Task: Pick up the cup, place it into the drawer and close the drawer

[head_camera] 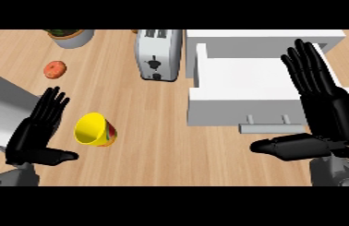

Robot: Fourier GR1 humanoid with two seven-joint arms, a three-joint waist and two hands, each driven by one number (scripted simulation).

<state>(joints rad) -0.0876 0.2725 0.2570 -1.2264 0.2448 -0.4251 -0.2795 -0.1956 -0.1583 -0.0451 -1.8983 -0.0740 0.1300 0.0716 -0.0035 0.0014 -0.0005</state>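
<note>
A yellow cup (pixel 94 129) with a red and green side stands upright on the wooden counter at the lower left, its mouth facing up. My left hand (pixel 35 130) stands open just left of the cup, fingers straight, not touching it. The white drawer (pixel 240 77) is pulled open at the right, its inside bare, with a grey handle (pixel 270 124) on its front. My right hand (pixel 315 105) is open with fingers straight, over the drawer's right edge, thumb reaching left below the handle.
A silver toaster (pixel 159 53) stands left of the drawer at the back. A reddish round fruit (pixel 54 69) lies at the far left, a grey pot (pixel 70 36) at the top left, and a grey panel (pixel 12 105) at the left edge.
</note>
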